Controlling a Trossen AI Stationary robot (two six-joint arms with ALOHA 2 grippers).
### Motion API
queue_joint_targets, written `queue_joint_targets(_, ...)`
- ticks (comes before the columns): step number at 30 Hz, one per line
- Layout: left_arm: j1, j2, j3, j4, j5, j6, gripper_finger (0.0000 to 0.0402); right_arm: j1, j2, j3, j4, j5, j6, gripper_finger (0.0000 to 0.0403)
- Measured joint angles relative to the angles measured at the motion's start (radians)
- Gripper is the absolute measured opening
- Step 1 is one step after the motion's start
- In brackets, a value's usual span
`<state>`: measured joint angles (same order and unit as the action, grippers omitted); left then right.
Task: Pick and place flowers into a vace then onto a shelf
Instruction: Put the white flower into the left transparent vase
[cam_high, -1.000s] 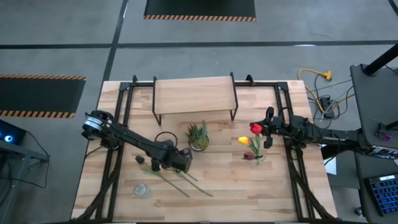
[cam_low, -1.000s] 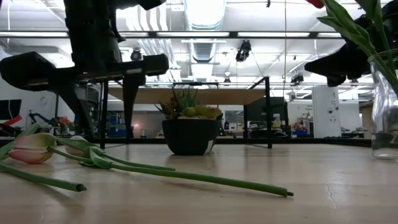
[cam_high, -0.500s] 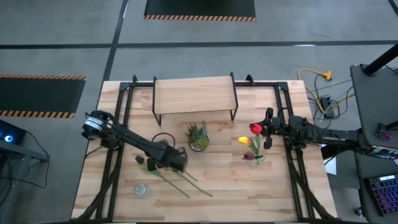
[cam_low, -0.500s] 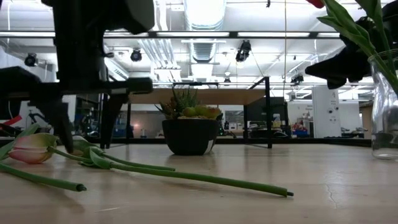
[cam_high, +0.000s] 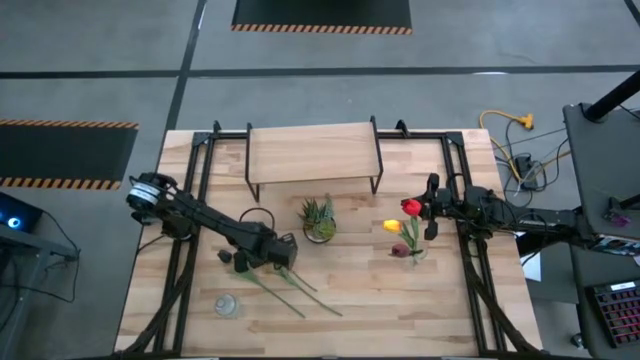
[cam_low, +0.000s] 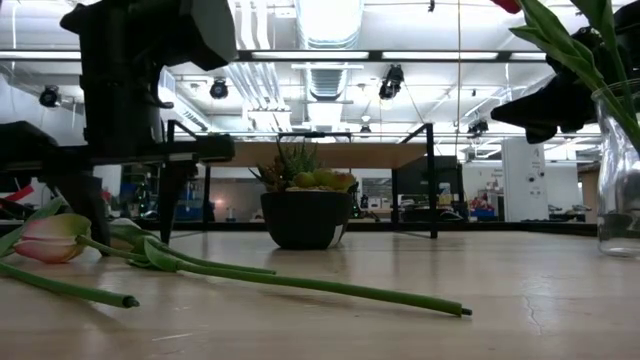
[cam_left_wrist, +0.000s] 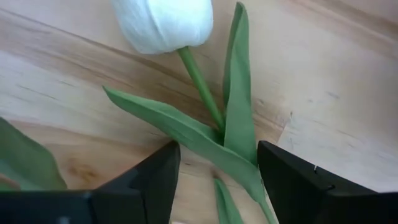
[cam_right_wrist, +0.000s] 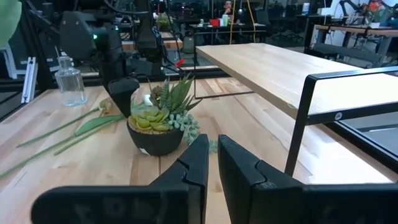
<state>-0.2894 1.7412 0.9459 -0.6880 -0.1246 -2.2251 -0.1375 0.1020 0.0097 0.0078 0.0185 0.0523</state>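
Wooden bench (cam_high: 400, 300): slatted top carrying the shelf, the potted plant, the vase and the loose flowers.
Shelf (cam_high: 312, 152): light board on black legs at the far middle of the bench, nothing on it.
Potted plant (cam_high: 318, 219): spiky green, in a dark bowl just in front of the shelf.
Loose flowers (cam_high: 290, 290): three long-stemmed tulips lying flat on the bench, front left of the plant; the white tulip (cam_left_wrist: 163, 23) and its leaves lie right below the left wrist camera.
Left gripper (cam_high: 262, 262): low over the head end of the lying tulips, fingers (cam_left_wrist: 149, 180) parted, one on each side of the white tulip's stem and leaves, not closed on them.
Small glass bottle (cam_high: 227, 305): upright near the front left edge.
Vase flowers (cam_high: 410, 207): red, yellow and maroon tulips standing in a clear vase (cam_low: 620, 180) on the right side of the bench.
Right gripper (cam_high: 432, 212): just beside the vase tulips, fingers (cam_right_wrist: 193, 163) pressed together, holding nothing.
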Motion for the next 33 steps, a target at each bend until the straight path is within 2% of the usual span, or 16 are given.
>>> queue_joint_targets(7,0.014,0.002,0.003,-0.008,0.001,0.054,0.0145,0.0,0.0,0.0,0.001,0.001,-0.002,0.0028)
queue_joint_targets(15,0.028,0.003,0.001,-0.007,-0.058,0.089,0.0088,0.0,0.0,0.0,0.001,0.001,0.0,0.0028)
queue_joint_targets(20,0.03,0.004,0.001,-0.008,-0.077,0.139,0.0059,0.0,0.0,0.0,0.001,0.0,0.006,0.0028)
queue_joint_targets(25,0.03,0.004,0.0,-0.011,-0.08,0.221,0.0011,0.0,0.0,0.0,0.001,0.001,0.023,0.0028)
queue_joint_targets(29,0.031,0.004,0.0,-0.011,-0.086,0.269,0.0006,0.0,0.0,0.0,0.001,0.001,0.02,0.0028)
queue_joint_targets(33,0.031,-0.019,0.003,-0.01,-0.137,0.298,0.0005,0.0,0.0,0.0,0.001,0.003,0.01,0.0028)
